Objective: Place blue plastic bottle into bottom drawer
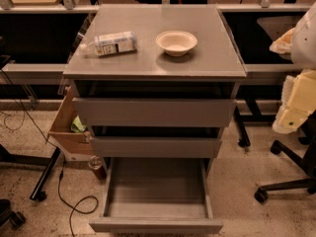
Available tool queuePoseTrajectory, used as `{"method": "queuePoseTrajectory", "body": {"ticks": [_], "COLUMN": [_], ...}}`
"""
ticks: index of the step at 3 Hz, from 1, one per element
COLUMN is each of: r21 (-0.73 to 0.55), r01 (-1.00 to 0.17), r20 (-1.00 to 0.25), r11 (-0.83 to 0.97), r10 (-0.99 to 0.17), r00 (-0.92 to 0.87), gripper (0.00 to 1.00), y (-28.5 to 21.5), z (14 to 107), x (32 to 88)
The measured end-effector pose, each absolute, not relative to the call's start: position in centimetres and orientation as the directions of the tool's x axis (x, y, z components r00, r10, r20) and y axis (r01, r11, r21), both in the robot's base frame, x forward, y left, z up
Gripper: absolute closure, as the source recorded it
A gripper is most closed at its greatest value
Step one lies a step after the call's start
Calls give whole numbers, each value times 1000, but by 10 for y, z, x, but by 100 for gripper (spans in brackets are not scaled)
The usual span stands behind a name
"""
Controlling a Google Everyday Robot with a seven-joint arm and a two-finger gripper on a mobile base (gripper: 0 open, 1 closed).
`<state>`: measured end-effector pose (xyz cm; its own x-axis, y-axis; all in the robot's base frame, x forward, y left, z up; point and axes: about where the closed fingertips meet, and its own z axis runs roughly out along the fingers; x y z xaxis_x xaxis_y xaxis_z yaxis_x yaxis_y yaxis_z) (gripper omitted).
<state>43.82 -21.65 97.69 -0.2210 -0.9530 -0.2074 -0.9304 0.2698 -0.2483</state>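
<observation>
- Grey bottom drawer point(155, 196) is standing open below; the blue plastic bottle point(112, 44) is lying sideways on the cabinet top point(207, 63), left of the white bowl point(176, 42).
- Gripper point(295, 105) is hanging at the right edge, well apart; it is open.
- Reaching across, it would risk clipping the bowl or rolling the bottle off the left edge.

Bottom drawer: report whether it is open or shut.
Open: the bottom drawer is pulled out, its grey floor bare. The blue plastic bottle lies on the cabinet top; the pincer is at the right edge.
</observation>
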Motion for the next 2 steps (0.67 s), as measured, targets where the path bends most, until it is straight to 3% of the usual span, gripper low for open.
{"method": "queuePoseTrajectory", "body": {"ticks": [2], "r21": [-277], "r01": [-913], "r20": [-277], "r11": [300], "r10": [-935], "r00": [-223], "gripper": [0], "y": [-198], "z": [985], "x": [456]}}
